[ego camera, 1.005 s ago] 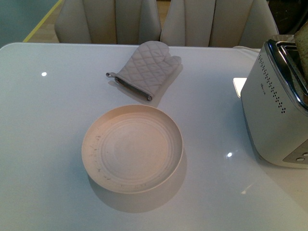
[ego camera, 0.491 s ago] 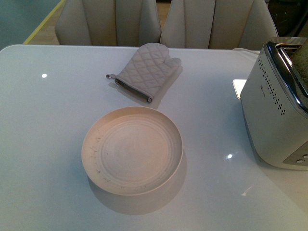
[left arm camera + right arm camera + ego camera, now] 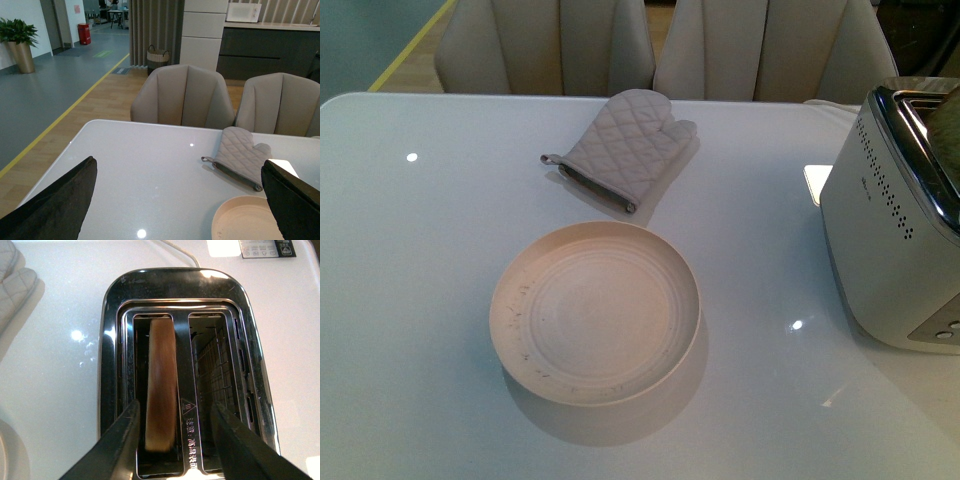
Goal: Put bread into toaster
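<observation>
Found the bread [image 3: 161, 385] standing on edge in one slot of the toaster [image 3: 114, 310], below and between the fingers of the right gripper [image 3: 175, 407], nearer one finger than the other. Judged the insertion not yet done, with the right gripper still coming down over the bread, and perhaps a lever left, not seen. Noted those fingers partly open, pinching nothing, pointed down over the chrome top. Saw the left gripper [image 3: 177, 162] spread wide and likewise empty, with the oven mitt [image 3: 242, 155] and plate [image 3: 235, 220] beyond its fingertips.
</observation>
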Available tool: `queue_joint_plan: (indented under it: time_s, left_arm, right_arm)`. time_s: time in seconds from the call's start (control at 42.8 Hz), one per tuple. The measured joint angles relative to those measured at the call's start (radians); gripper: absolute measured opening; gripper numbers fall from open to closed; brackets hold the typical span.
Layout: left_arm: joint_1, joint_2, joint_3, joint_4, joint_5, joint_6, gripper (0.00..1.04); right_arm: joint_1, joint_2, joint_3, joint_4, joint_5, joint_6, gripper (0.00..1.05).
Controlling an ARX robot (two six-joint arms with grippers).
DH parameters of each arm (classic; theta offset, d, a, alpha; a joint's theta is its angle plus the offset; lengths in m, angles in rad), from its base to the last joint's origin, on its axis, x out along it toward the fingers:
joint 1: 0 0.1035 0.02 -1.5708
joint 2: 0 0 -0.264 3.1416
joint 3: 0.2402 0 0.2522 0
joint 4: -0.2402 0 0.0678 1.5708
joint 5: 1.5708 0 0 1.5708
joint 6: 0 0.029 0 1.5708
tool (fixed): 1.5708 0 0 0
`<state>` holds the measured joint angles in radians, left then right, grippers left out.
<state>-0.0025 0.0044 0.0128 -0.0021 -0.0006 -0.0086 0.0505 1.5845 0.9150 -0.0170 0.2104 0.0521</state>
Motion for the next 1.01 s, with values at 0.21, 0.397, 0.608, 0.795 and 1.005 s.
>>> queue_joint_plan:
  time_s: [0.21,0.397,0.608,0.795,1.005]
  left_arm:
    - [0.0,0.0,0.0,0.0,0.0,0.0,0.98]
    - [0.0,0.0,0.0,0.0,0.0,0.0,0.98]
    - [0.0,0.0,0.0,0.0,0.0,0.0,0.98]
    - [0.0,0.0,0.0,0.0,0.0,0.0,0.98]
    - [0.0,0.0,0.0,0.0,0.0,0.0,0.98]
  right_arm:
    - [-0.005,-0.144,-0.072,0.063,0.0,0.008,0.77]
    - [-0.014,-0.36,-0.209,0.224,-0.031,-0.003,0.92]
    - [-0.047,-0.52,-0.485,0.666,-0.205,-0.035,0.59]
    - [-0.047,-0.584,-0.607,0.69,-0.208,-0.043,0.33]
    - [-0.047,-0.673,-0.691,0.696,-0.208,-0.045,0.03]
